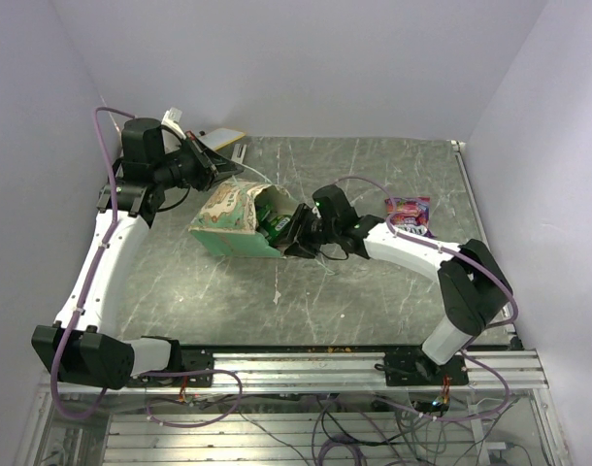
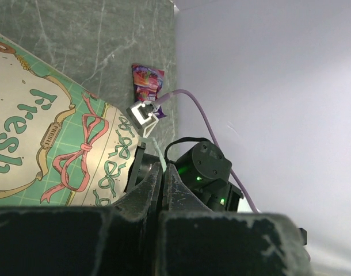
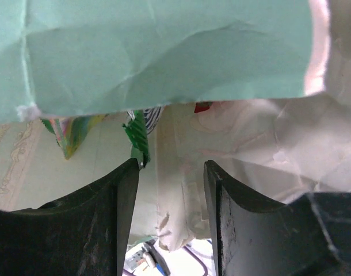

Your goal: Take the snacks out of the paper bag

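The paper bag lies on its side mid-table, its torn mouth facing right. My left gripper is behind the bag. In the left wrist view this gripper is shut on the bag's thin white string handle, beside the cream patterned panel. My right gripper is open at the bag's mouth. In the right wrist view it sits under the teal wall, next to a green packet and a multicoloured packet. A green snack shows inside. A pink-magenta snack lies on the table, right.
A flat white and yellow card lies at the table's back edge behind the left gripper. The pink packet and the right arm's wrist show in the left wrist view. Walls close the table at the back and sides.
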Robot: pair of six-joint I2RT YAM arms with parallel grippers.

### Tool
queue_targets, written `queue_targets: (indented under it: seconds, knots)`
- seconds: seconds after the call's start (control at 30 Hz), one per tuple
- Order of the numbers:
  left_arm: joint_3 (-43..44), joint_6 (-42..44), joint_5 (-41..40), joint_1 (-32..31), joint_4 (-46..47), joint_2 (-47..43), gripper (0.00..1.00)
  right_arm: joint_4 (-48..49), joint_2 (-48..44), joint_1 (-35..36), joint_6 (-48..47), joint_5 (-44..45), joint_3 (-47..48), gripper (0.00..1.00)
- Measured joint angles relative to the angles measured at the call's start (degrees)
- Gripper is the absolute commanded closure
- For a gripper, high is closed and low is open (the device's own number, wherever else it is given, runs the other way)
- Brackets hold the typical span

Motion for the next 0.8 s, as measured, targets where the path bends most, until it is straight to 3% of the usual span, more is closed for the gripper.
queue_targets:
  seconds: [0.37, 0.5, 0.8]
  knots:
    - [0.00, -0.74, 0.02, 0.00, 1.38, 0.00, 0.93, 2.60, 4.11, 0.76, 3.69, 1.88, 4.00, 0.56]
    - [0.00, -0.76, 0.02, 0.00, 1.55, 0.00, 0.93, 3.50, 5.62, 1.27, 4.44, 1.92, 5.07, 0.65]
    - [-0.13, -0.98, 0.02, 0.00, 2.93, -0.13, 0.93, 1.57, 6.03, 1.66, 3.04, 2.38, 8.13, 0.98]
